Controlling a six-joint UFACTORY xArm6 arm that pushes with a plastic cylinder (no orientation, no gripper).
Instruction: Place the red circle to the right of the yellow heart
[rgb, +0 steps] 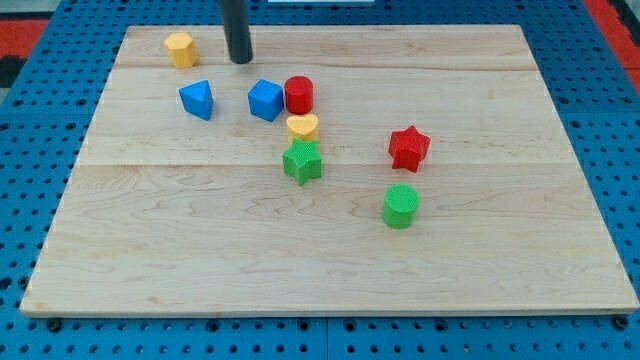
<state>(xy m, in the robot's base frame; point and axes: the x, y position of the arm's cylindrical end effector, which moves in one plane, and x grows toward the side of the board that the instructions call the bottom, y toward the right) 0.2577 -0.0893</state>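
The red circle (299, 94) stands on the wooden board, touching the right side of a blue cube (266, 100). The yellow heart (303, 127) lies just below the red circle and sits against the top of a green star (302, 162). My tip (240, 61) is at the view's top, above and left of the blue cube and left of the red circle, apart from both.
A yellow hexagon (180, 49) sits near the top left corner. A blue triangle (198, 99) lies left of the blue cube. A red star (408, 148) and a green circle (400, 206) are to the right. The wooden board (500, 270) lies on a blue pegboard.
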